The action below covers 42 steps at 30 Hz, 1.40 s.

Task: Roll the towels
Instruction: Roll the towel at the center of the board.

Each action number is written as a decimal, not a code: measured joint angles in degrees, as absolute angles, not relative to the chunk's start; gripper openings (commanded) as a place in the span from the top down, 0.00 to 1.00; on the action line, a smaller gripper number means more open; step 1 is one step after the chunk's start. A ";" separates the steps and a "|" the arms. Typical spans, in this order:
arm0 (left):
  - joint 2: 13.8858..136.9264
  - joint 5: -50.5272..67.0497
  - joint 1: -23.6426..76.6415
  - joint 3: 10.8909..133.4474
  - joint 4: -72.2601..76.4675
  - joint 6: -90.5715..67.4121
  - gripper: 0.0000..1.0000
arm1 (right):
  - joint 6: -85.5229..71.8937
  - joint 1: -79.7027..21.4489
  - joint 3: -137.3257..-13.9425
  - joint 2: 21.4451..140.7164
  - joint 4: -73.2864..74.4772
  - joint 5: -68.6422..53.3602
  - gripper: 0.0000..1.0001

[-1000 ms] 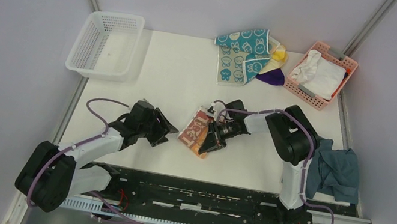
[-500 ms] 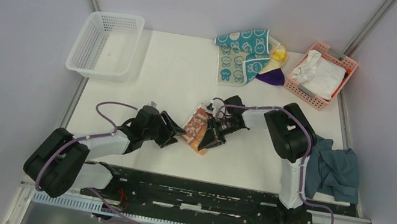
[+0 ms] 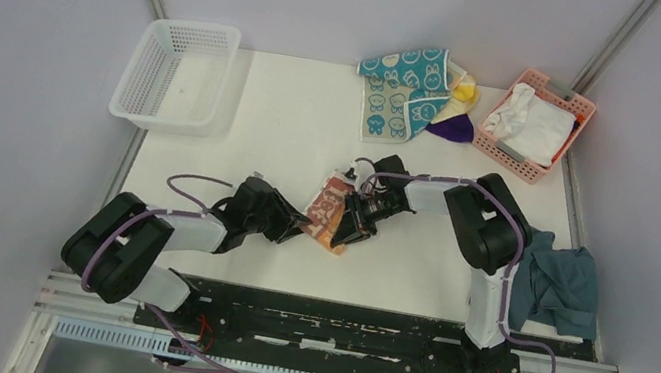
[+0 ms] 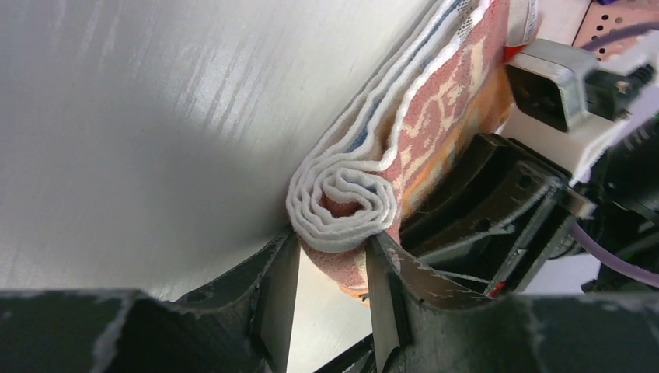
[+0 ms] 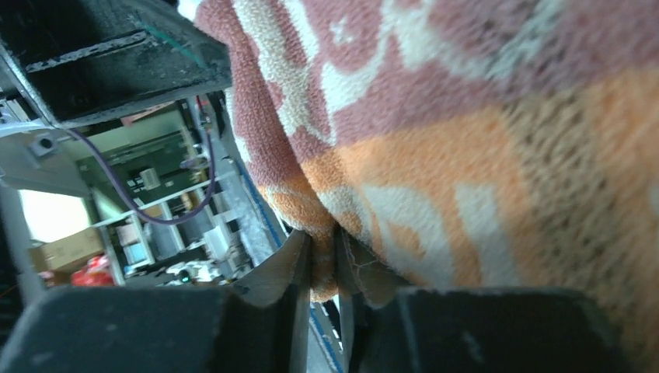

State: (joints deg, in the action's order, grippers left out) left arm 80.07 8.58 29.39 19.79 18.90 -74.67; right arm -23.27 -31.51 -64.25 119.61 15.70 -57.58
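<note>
The peach-orange printed towel lies rolled at the table's middle, between my two grippers. My left gripper is at the roll's near left end. In the left wrist view its fingers press on both sides of the white spiral end of the roll. My right gripper is at the roll's right side. In the right wrist view it is shut on a fold of the towel's orange edge. More towels lie heaped at the back: teal with rabbit faces, pale yellow and deep purple.
A white mesh basket stands at the back left. A pink basket with a white cloth stands at the back right. A dull blue-grey cloth hangs over the right edge by the right arm.
My left gripper has moved right, up to the rolled towel, and closed round its end. My right gripper has barely moved at the towel, which is rolled much as before.
</note>
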 measured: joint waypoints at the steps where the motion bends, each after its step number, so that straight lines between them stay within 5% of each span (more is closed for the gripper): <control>1: 80.34 8.38 29.39 19.88 18.92 -75.22 0.57 | -22.94 -31.53 -64.20 119.00 15.86 -56.62 0.70; 16: 83.77 7.38 29.50 22.79 18.55 -77.28 0.58 | -8.58 -37.60 -62.13 99.85 23.05 -28.69 0.46; 24: 84.09 7.31 29.50 23.77 17.06 -77.28 0.58 | 1.28 -48.62 -59.51 88.79 19.73 -12.73 0.45; 42: 84.36 7.35 29.50 24.21 16.62 -77.28 0.57 | 12.36 -57.01 -56.31 97.12 13.10 3.07 0.47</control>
State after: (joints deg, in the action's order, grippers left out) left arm 84.36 7.35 29.50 24.21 16.62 -77.28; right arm 12.36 -57.01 -56.31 97.12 13.10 3.07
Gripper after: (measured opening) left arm 0.425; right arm 0.529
